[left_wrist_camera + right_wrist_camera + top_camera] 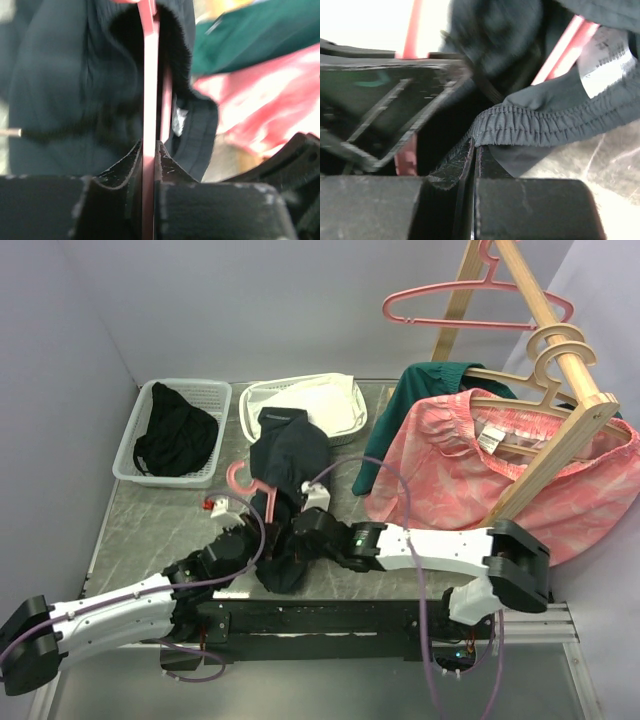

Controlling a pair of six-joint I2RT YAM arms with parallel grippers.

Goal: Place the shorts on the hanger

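Observation:
The dark navy shorts [285,455] lie crumpled mid-table, partly draped over the pink hanger [240,478], whose hook sticks out to the left. My left gripper [255,532] is shut on a thin pink bar of the hanger [150,100], which runs up from between the jaws into the shorts [60,100]. My right gripper [292,538] sits just beside it, shut on the edge of the shorts' elastic waistband [545,127]. Pink hanger bars [565,47] show inside the fabric. Both grippers [151,145] [474,145] are low over the table.
At the back left a grey basket [220,400] holds a black garment, and a white basket [345,425] stands beside it. On the right is a wooden rack [560,370] with another pink hanger [480,300], wooden hangers, a pink patterned garment [470,470] and a green one [400,430].

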